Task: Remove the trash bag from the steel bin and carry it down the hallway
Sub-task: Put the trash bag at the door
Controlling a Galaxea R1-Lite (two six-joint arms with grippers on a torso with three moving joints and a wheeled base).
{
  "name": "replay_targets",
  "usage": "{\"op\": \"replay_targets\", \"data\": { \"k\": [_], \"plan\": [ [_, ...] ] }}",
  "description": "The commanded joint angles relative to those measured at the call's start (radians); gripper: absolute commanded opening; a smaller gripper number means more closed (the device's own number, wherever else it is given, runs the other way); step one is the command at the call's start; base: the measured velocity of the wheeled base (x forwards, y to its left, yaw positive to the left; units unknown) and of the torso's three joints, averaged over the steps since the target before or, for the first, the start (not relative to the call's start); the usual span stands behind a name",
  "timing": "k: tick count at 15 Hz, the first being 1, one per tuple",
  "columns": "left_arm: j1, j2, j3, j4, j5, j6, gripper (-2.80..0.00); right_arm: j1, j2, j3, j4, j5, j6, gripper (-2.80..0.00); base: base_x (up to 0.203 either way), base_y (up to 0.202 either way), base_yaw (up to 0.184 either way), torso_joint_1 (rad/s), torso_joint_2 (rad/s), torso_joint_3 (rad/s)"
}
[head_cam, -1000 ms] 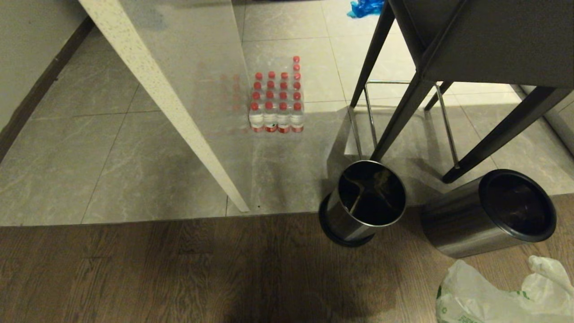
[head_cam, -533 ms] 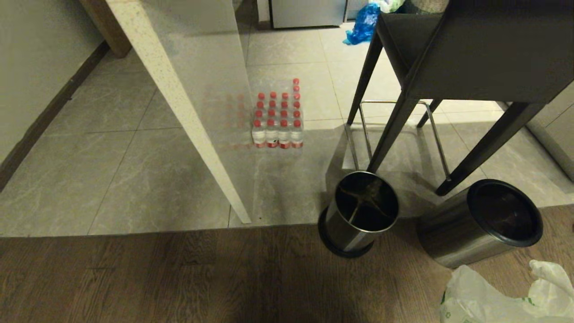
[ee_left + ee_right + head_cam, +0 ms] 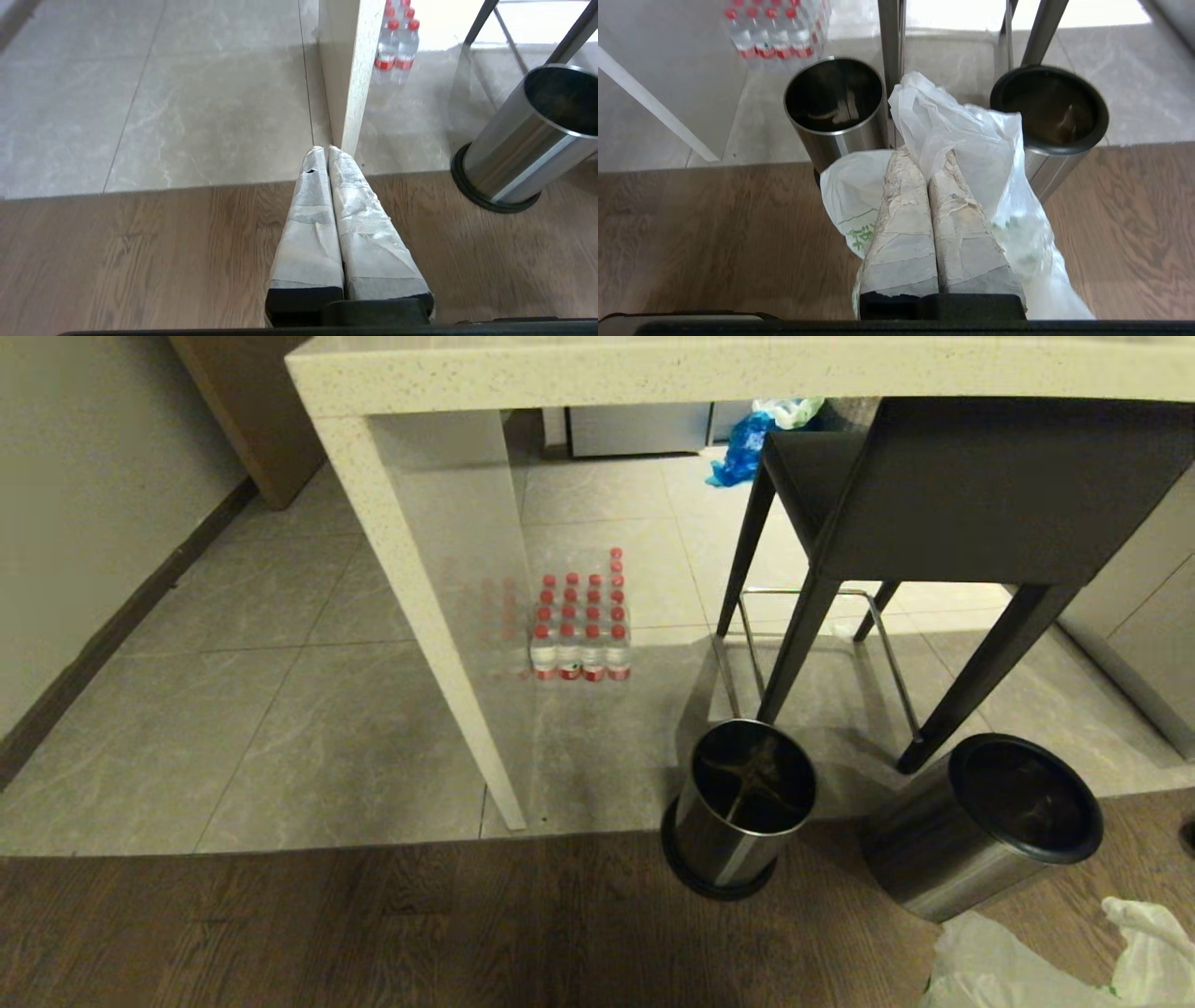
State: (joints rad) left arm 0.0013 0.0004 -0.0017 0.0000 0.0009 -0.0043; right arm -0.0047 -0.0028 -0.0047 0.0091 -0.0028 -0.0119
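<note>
Stone counter (image 3: 728, 369) fills the far side of my head view, its leg (image 3: 439, 616) coming down to the grey tile, with a dark stool (image 3: 943, 495) tucked under it on the right. A shrink-wrapped pack of red-capped water bottles (image 3: 579, 630) sits on the tile beyond the leg.

Two metal bins stand where tile meets wood floor (image 3: 327, 924). The left one (image 3: 738, 807) has a bare shiny lip. The right one, the steel bin (image 3: 980, 835) with the black ring rim, looks dark and unlined inside, so I judge the lifting-out part done.

The trash bag (image 3: 971, 149), thin white plastic with green print, is near me on the right, just this side of the black-rimmed bin. In the head view only its crumpled top shows at the near right corner. My right gripper (image 3: 924, 161) has its taped fingers pressed together on a fold of the bag, with the rest draped over and around them. My left gripper (image 3: 327, 151) is pressed together on nothing, parked above the wood floor near the counter leg.

What worries me is the carry. The pinch is on thin film only, so a tug could tear it or let it slide out. The loose hanging part could also snag a bin rim or a stool leg as I turn the base away, tipping a bin or dragging the bag free.
</note>
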Motion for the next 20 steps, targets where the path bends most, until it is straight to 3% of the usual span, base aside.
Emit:
{"op": "replay_targets", "data": {
  "k": [1, 13, 20],
  "plan": [
    [0.000, 0.001, 0.000, 0.000, 0.001, 0.000, -2.80, 0.000, 0.003, 0.000, 0.000, 0.000, 0.000, -2.80, 0.000, 0.000, 0.000, 0.002, 0.00, 0.210],
    [0.000, 0.001, 0.000, 0.000, -0.001, 0.000, -2.80, 0.000, 0.003, 0.000, 0.000, 0.000, 0.000, -2.80, 0.000, 0.000, 0.000, 0.002, 0.00, 0.202],
    [-0.001, 0.001, 0.000, 0.005, -0.001, 0.006, -2.80, 0.000, 0.003, 0.000, 0.000, 0.000, 0.000, -2.80, 0.000, 0.000, 0.000, 0.002, 0.00, 0.041]
  ]
}}
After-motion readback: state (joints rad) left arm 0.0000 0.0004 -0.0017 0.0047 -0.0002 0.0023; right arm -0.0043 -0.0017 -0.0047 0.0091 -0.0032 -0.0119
